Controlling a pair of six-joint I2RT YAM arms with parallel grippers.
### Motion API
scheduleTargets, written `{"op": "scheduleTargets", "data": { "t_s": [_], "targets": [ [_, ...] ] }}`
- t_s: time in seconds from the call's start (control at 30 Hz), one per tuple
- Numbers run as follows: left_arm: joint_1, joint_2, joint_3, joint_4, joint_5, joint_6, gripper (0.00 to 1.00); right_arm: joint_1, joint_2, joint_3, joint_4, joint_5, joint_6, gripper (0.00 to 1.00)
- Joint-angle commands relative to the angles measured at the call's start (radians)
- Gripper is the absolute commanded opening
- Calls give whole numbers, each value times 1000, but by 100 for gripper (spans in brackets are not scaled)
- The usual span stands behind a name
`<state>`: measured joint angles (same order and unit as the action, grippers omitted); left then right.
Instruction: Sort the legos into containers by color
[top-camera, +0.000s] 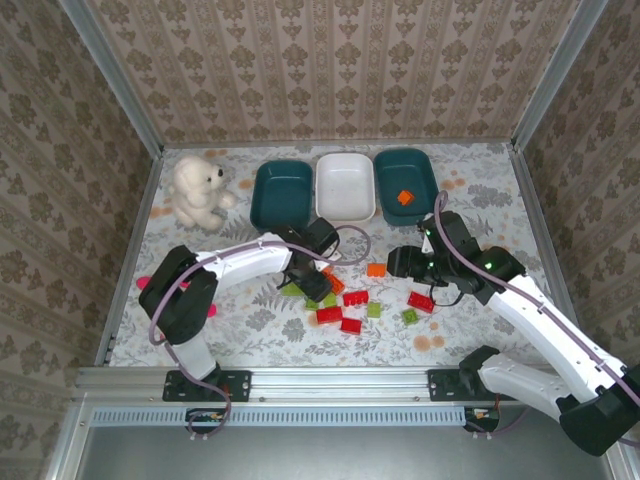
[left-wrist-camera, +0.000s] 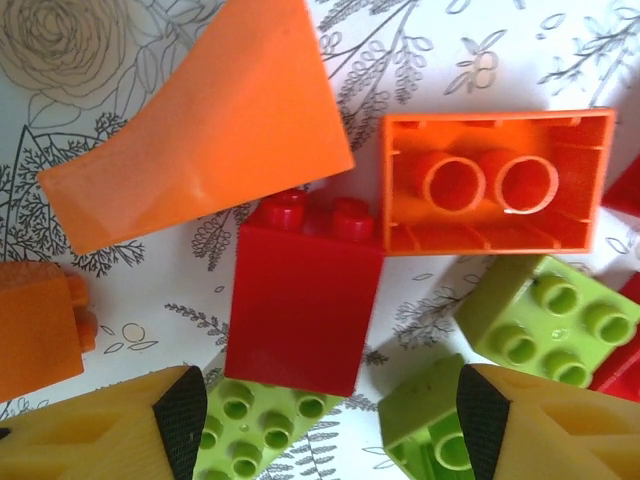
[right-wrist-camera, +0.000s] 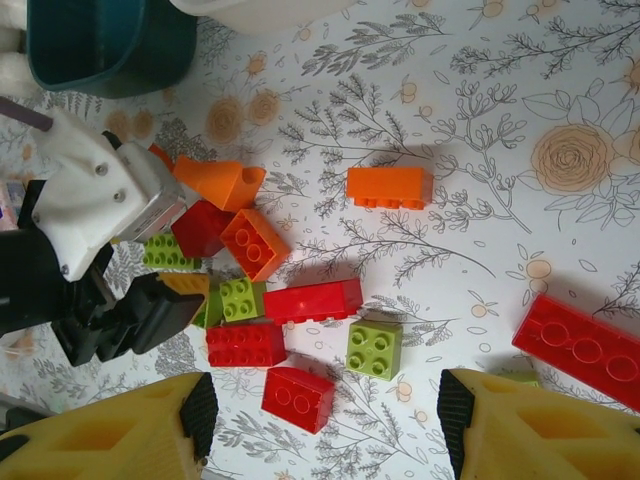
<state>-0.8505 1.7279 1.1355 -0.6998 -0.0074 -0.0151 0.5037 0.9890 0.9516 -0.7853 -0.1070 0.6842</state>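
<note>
left jaws released, low over a red lego (left-wrist-camera: 303, 305) and green legos (left-wrist-camera: 255, 430). right jaws released above the table (right-wrist-camera: 480, 120). one orange lego (top-camera: 404, 197) in right teal tub (top-camera: 400, 168).

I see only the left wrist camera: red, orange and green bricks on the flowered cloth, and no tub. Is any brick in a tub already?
Observer: Yes. One orange brick lies in the right teal tub.
Operator: And the other two tubs?
Observer: The white tub and the left teal tub hold nothing that I can see.
Operator: Where is the other arm?
Observer: The right gripper is open, with nothing between its fingers, at the right side of the brick pile.
</note>
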Motion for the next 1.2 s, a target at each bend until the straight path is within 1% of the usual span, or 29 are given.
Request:
{"op": "scheduleTargets", "data": {
  "t_s": [0.0, 0.17, 0.27, 0.33, 0.47, 0.6, 0.7, 0.77, 0.9, 1.0, 1.17],
  "targets": [
    [26, 17, 30, 16, 41, 52, 69, -1, 12, 40, -5, -27, -10, 63],
    [32, 49, 42, 21, 73, 71, 65, -4, 23, 35, 36, -94, -3, 64],
    [32, 67, 48, 22, 98, 76, 58, -18, 16, 24, 85, -159, 14, 66],
    [33, 76, 52, 16, 98, 75, 56, -37, 13, 21, 104, -188, 26, 66],
    [31, 84, 47, 20, 93, 81, 53, -80, 8, 16, 114, -217, 41, 66],
    [31, 91, 53, 20, 99, 85, 47, -110, 11, 8, 120, -238, 46, 66],
    [31, 92, 53, 18, 97, 85, 39, -118, 12, 5, 121, -243, 46, 66],
    [31, 86, 51, 16, 88, 83, 36, -121, 13, 4, 120, -244, 48, 66],
    [28, 24, 38, 2, 61, 60, 30, -123, 13, 9, 119, -241, 45, 66],
    [31, -57, 29, -31, 37, 21, 29, -125, 11, 21, 114, -237, 39, 66],
    [58, -211, 39, -98, 32, -73, 28, -125, 18, 63, 115, -237, 31, 66]
  ]
}}
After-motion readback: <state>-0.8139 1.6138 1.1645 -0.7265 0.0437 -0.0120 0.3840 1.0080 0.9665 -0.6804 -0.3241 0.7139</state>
